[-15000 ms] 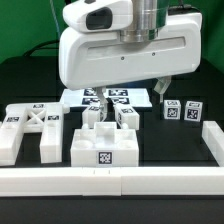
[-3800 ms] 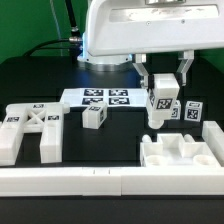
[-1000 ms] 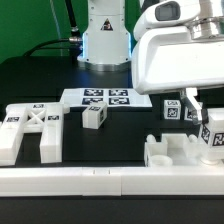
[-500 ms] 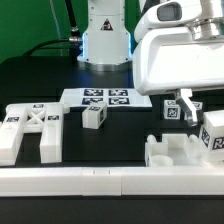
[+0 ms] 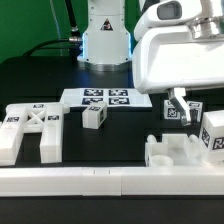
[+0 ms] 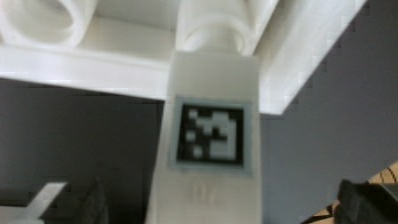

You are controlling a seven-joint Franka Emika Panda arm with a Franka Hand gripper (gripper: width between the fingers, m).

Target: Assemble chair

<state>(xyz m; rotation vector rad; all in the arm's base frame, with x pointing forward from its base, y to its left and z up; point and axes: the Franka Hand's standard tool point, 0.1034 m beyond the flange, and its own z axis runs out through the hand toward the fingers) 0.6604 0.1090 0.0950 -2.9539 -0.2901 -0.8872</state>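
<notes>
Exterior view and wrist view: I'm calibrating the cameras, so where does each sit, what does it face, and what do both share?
Exterior view: off the arm, looking across the table toward the arm's base; shows the arm's white body and one finger.
Wrist view: on the wrist, looking along the open gripper at the leg block; its fingertips show.
Shared: the tagged leg block and the seat slab.

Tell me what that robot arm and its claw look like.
The arm is glossy white, with rounded shells and dark seams at the joints. Its end is a broad white boxy housing. The gripper has two slim fingers; the one in clear view looks pale grey. A thin dark cable curves beside the arm.
</notes>
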